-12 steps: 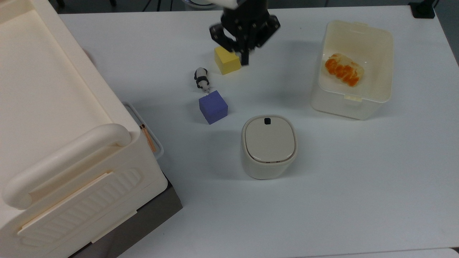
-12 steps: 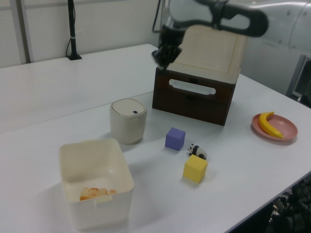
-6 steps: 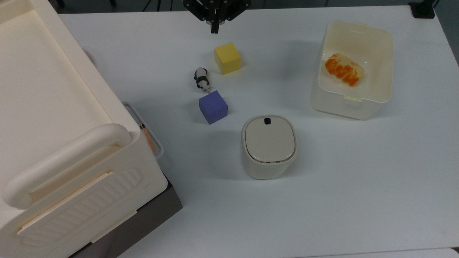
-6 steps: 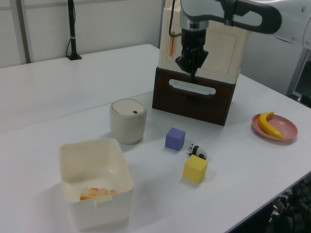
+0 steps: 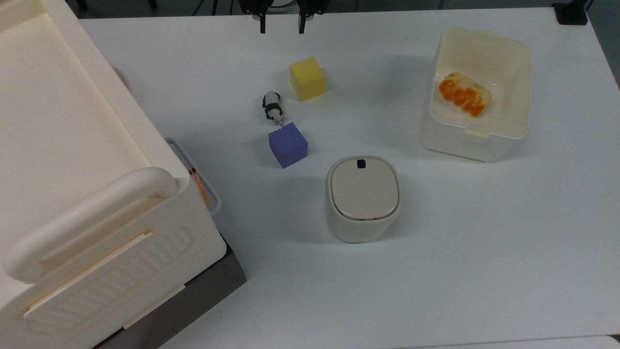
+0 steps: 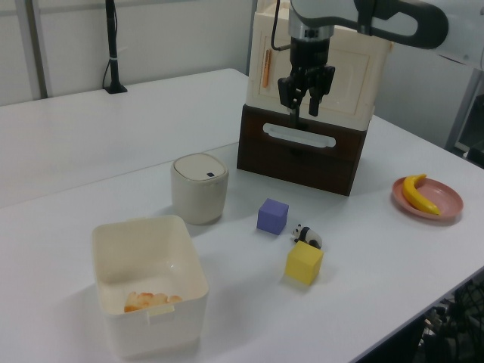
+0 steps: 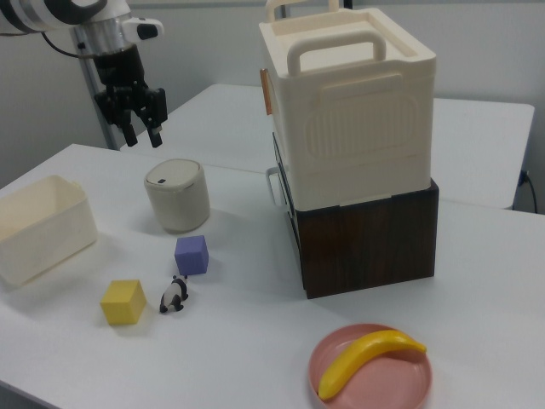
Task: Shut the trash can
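White matte table point(image 5: 484, 252) carries the smooth cream trash can point(image 5: 362, 198), rounded-square lid flat, mid-table in the top view, purple cube point(image 5: 287, 144) at its 10 o'clock, my pincer point(image 5: 281, 26) spread, empty, at 12 o'clock, well apart.

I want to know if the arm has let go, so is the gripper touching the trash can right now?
Apart. In the right view the open gripper hangs above the trash can, with clear space over its lid.
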### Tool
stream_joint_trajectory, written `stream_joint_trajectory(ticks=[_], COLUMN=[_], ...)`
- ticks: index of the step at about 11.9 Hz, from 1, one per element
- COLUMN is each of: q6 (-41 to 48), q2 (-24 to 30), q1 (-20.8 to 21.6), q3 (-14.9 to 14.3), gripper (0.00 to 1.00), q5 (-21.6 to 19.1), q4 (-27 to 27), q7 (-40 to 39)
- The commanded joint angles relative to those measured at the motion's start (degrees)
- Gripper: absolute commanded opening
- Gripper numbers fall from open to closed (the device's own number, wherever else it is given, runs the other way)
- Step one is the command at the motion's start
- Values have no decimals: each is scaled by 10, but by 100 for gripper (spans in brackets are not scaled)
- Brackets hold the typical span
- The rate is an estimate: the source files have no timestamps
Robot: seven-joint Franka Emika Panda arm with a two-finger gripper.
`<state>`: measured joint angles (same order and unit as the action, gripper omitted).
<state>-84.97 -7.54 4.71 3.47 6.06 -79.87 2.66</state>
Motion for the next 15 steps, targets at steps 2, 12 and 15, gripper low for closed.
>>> stream_joint_trajectory(ticks=[2,12,15], q6=[0,2,7], q2=[31,43,52], q1=[1,7,1], q3=[0,-1,-17], gripper=[100,100,100], q5=[4,5,1], q4=[-24,-28,-30], q7=[-41,-45,-74])
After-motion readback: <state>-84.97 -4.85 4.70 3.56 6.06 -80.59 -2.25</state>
